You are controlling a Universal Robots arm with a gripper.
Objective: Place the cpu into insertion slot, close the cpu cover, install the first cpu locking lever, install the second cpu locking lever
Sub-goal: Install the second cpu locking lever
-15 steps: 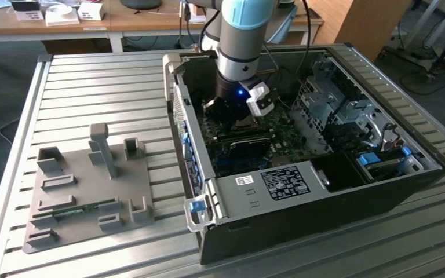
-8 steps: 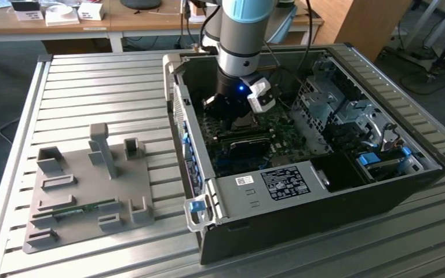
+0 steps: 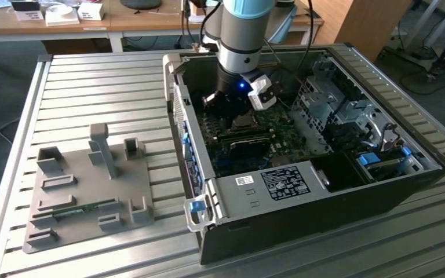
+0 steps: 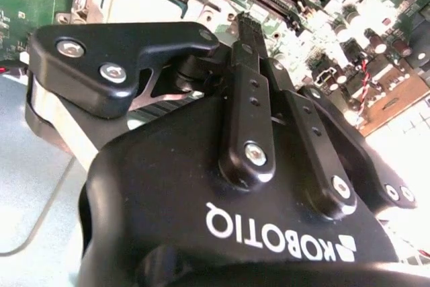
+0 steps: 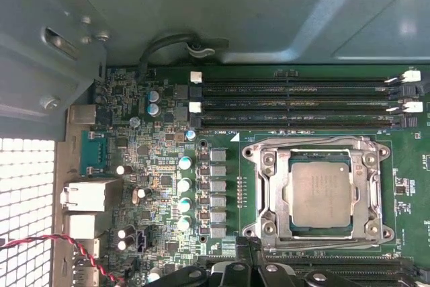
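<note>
While the arm point(image 3: 234, 40) hangs inside the case point(image 3: 315, 174), the cover point(image 5: 321, 196) lies flat over the cpu point(image 5: 321, 195), seated in its socket. Gripper point(image 4: 247, 28) fingers look pinched together, holding nothing; any lever push should probably be slow and square.

Exterior view looked down from high at the open computer case point(image 3: 300, 145) on the table point(image 3: 91, 87), both wrist views sat close above its motherboard point(image 5: 161, 166).
</note>
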